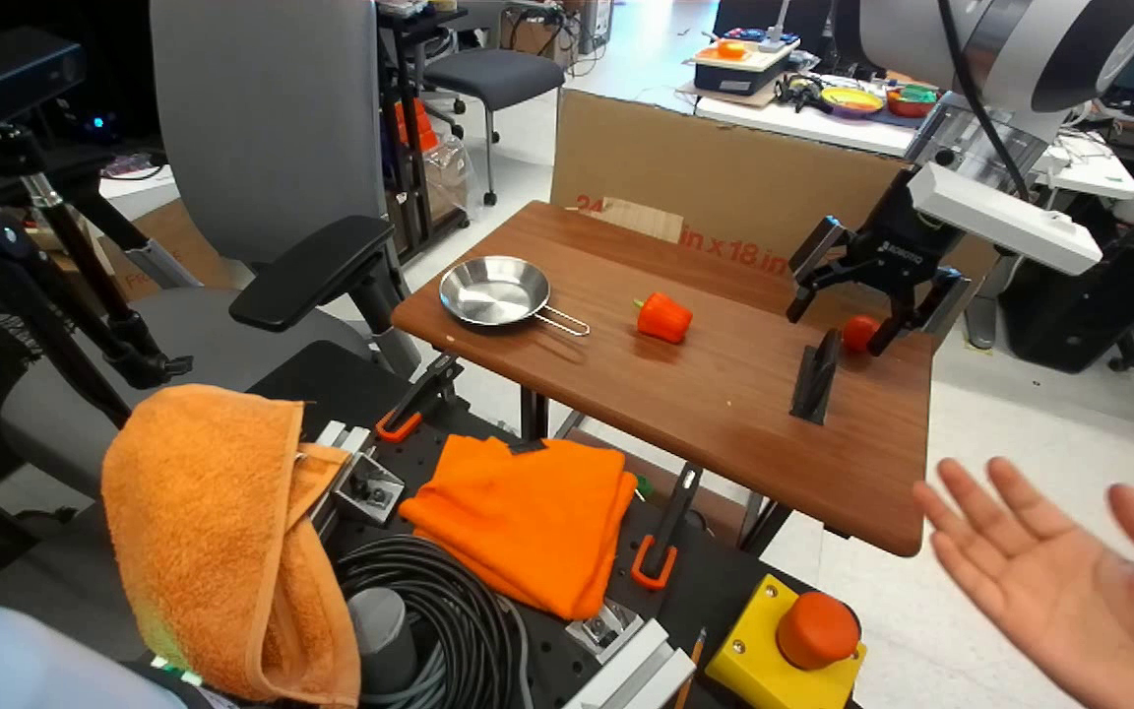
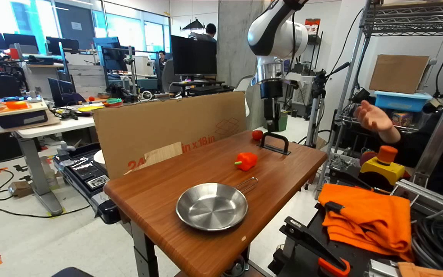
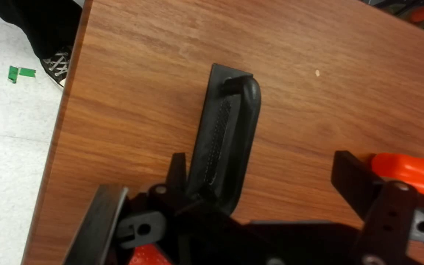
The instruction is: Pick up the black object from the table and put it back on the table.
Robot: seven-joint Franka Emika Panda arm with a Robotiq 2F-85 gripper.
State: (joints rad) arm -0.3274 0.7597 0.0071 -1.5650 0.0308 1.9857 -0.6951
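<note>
The black object [image 1: 813,382] is a flat base with an arched handle bar. It stands on the brown wood-grain table [image 1: 616,389] near one end, and shows in both exterior views [image 2: 277,135]. In the wrist view the black object [image 3: 247,136] lies lengthwise, its lower end partly hidden by the gripper. My gripper [image 1: 835,327] is open and empty, above the table close to the black object. In the wrist view the gripper [image 3: 260,158] has its left fingertip just left of the object's base and its right fingertip well to the right, beside the orange-red pepper.
A red ball [image 1: 860,333] sits beside the black object, below the gripper. An orange-red pepper [image 2: 247,161] and a steel pan [image 2: 210,207] stand farther along the table. A cardboard panel [image 2: 175,125] rises along one edge. A person's hand [image 1: 1059,581] is near the table.
</note>
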